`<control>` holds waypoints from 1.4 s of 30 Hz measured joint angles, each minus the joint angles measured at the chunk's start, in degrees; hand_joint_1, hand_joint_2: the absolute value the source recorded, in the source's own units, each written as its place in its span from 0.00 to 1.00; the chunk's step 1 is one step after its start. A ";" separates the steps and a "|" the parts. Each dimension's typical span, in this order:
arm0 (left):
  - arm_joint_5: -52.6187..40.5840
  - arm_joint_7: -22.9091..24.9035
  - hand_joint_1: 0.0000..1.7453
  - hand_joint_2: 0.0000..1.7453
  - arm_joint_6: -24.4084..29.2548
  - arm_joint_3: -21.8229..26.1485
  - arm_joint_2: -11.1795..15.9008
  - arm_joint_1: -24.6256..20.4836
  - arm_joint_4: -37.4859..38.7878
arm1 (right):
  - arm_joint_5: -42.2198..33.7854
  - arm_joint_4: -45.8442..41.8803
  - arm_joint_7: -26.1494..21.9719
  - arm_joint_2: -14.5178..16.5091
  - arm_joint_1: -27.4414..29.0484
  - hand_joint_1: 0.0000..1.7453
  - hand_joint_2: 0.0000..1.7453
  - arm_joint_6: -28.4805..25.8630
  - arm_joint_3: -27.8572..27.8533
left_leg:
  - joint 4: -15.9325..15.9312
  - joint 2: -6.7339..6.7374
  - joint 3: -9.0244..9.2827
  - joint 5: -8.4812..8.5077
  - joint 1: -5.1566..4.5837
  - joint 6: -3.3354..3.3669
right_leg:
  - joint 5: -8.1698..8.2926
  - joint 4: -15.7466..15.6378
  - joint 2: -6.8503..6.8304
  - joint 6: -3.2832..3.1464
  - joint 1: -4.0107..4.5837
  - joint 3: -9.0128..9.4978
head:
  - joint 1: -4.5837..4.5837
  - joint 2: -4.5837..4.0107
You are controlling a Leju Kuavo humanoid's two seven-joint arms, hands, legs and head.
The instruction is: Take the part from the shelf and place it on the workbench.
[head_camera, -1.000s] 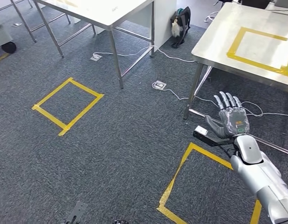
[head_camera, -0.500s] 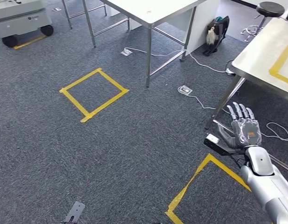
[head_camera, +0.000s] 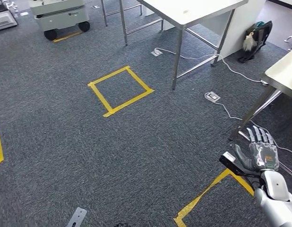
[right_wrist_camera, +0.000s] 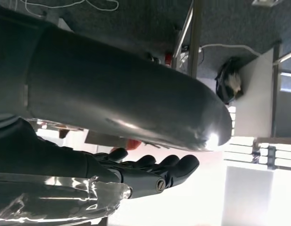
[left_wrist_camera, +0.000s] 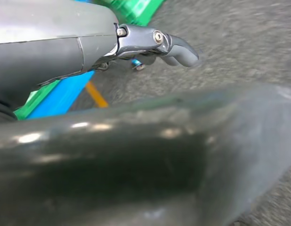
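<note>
Empty, its wrist camera mount a flat dark bar with a pale end, the right hand [head_camera: 260, 156] sits at the lower right of the head view, thumb free out to the side while the other fingers stand spread upward. The bar's long axis runs from the hand toward the left of the frame, its pale tip farthest from the palm, above a strip of yellow floor tape [head_camera: 209, 194]. The workbench [head_camera: 283, 73] most likely meant shows as a pale corner at the right edge, higher in the frame than the hand and well apart from it, so my reading is that the body must face right before any set-down. The right arm is the nearer one. In the left wrist view the left hand [left_wrist_camera: 155, 44] shows a thumb curled over carpet; whether it holds anything I cannot tell.
</note>
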 joint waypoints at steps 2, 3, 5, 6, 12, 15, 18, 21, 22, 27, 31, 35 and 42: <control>0.03 0.00 0.00 0.00 0.03 0.17 0.08 0.08 0.00 | -0.02 0.31 -0.12 0.14 0.88 0.00 0.00 -0.13 -0.76 | -5.91 0.93 3.66 3.06 0.09 -0.09 | -0.06 0.02 -1.36 0.25 -0.12 0.06 | -0.01 0.00; 0.03 0.00 0.00 0.00 0.06 0.23 0.10 0.02 0.00 | -0.05 0.42 -0.13 0.21 1.15 0.00 0.00 -0.16 -1.16 | -10.20 2.26 6.19 4.42 0.06 -0.12 | -0.18 0.09 -1.94 0.54 -0.03 0.11 | -0.04 0.00; 0.04 0.00 0.00 0.00 0.12 0.27 0.00 -0.17 0.00 | -0.22 0.67 -0.10 0.31 1.63 0.00 0.00 -0.21 -2.19 | -15.55 3.88 9.24 5.70 -0.01 0.32 | -0.48 0.20 -2.98 1.24 0.25 0.27 | 0.04 -0.01; 0.09 0.00 0.00 0.00 0.16 0.30 -0.08 -0.20 0.00 | -0.41 0.91 -0.08 0.43 1.94 0.00 0.00 -0.35 -2.85 | -16.31 3.87 9.57 5.67 -0.10 0.66 | -0.60 0.15 -3.52 1.56 0.39 0.46 | 0.10 -0.01; 0.57 -0.13 0.00 0.00 0.99 0.93 -0.28 0.41 0.02 | -2.12 4.70 -0.58 2.90 5.01 0.00 0.00 -4.08 -7.60 | -16.54 -0.25 9.38 6.16 0.01 2.79 | -6.44 9.34 1.61 2.82 -0.17 -3.37 | 0.52 -0.01; 0.61 -0.17 0.00 0.00 1.02 1.26 -0.37 0.74 0.02 | -2.37 6.50 -0.69 3.91 6.58 0.00 0.00 -4.44 -9.31 | -16.51 -2.53 9.13 6.34 -0.27 3.09 | -8.69 17.48 2.90 2.43 -0.03 -7.85 | 0.70 -0.01; 0.64 -0.17 0.00 0.00 1.03 1.46 -0.38 0.92 0.02 | -2.40 7.30 -0.76 4.50 6.89 0.00 0.00 -4.44 -10.24 | -16.48 -4.65 9.13 6.58 -0.32 2.80 | -3.41 7.87 4.67 1.96 -0.16 -3.51 | 0.70 -0.02; 0.64 -0.17 0.00 0.00 1.08 1.59 -0.45 0.88 0.02 | -2.42 7.92 -0.63 4.75 6.76 0.00 0.00 -4.56 -11.01 | -16.41 -6.41 8.79 6.88 -0.35 1.99 | -1.48 0.88 6.67 1.73 -0.20 0.04 | 0.64 -0.01; 0.65 -0.17 0.00 0.00 1.11 1.64 -0.46 0.96 0.03 | -2.42 8.12 -0.44 4.92 6.77 0.00 0.00 -4.67 -11.33 | -16.48 -6.94 8.63 7.05 -0.29 1.62 | -1.40 0.84 6.13 1.53 -0.04 0.17 | 0.63 -0.01; 0.64 -0.02 0.00 0.00 1.61 1.90 -0.54 1.32 0.09 | 1.09 8.65 0.15 6.98 8.50 0.00 0.00 -5.02 -16.13 | -9.00 -2.16 4.70 2.35 -0.47 0.51 | -0.60 0.07 2.74 -0.17 0.17 0.56 | 0.34 -0.01; 0.60 0.00 0.00 0.00 1.99 2.30 -0.79 1.53 0.15 | 4.96 9.52 -2.28 10.63 10.38 0.00 0.00 -5.05 -25.29 | -1.20 -0.02 1.33 -0.09 -0.41 0.18 | -0.80 0.06 -0.33 -0.41 0.41 0.48 | 0.26 0.00; 0.61 0.00 0.00 0.00 2.45 3.05 -0.89 1.53 0.15 | 5.29 12.42 -4.09 13.82 10.80 0.00 0.00 -5.05 -34.81 | -14.80 3.68 9.17 5.29 -0.69 0.74 | -1.43 0.26 -2.82 0.37 0.78 0.93 | 0.30 -0.01; 0.89 0.00 0.00 0.00 3.03 3.85 -1.15 1.87 0.29 | 6.90 17.05 -4.41 16.57 11.55 0.00 0.00 -4.96 -44.00 | -16.94 0.75 10.29 5.56 -0.51 2.81 | -6.04 6.78 0.43 2.22 0.43 -1.31 | 0.79 -0.01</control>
